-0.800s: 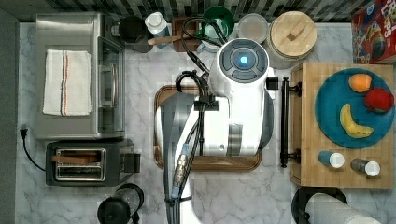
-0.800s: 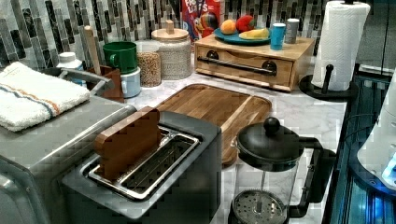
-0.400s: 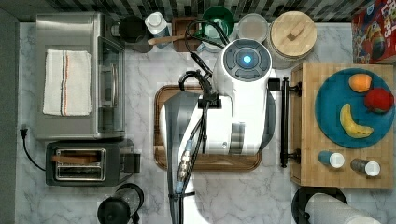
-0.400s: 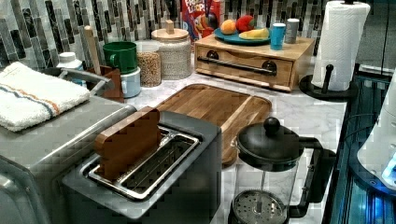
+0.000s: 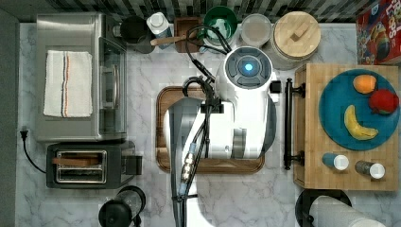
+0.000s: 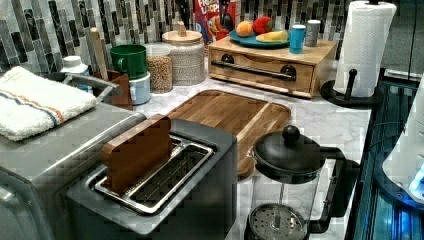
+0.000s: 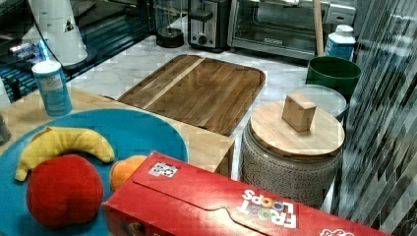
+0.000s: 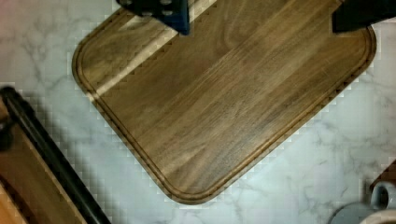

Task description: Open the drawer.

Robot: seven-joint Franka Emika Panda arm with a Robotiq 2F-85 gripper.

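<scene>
The drawer (image 6: 260, 80) is a light-wood front in a bamboo box, flush with the box, at the left view's back, just right of centre. Its long black bar handle (image 5: 288, 124) runs along the box's side in the top view, facing the dark cutting board (image 5: 210, 165). In the wrist view my gripper (image 8: 259, 16) is open, its dark fingertips (image 8: 161, 11) wide apart above the cutting board (image 8: 224, 107), with nothing between them. The handle (image 8: 46, 158) lies off to one side of the gripper, apart from it. My white arm (image 5: 246, 109) covers most of the board in the top view.
A blue plate (image 5: 335, 118) with fruit and shakers (image 5: 336, 161) sits on the drawer box. Jars (image 5: 297, 34), a green mug (image 5: 220, 21), a toaster oven (image 5: 80, 78), toaster (image 5: 85, 165), French press (image 6: 290, 185) and paper towel roll (image 6: 367, 47) ring the marble counter (image 5: 142, 71).
The arm's wrist has shifted slightly above the cutting board. The drawer stays shut and nothing else has moved.
</scene>
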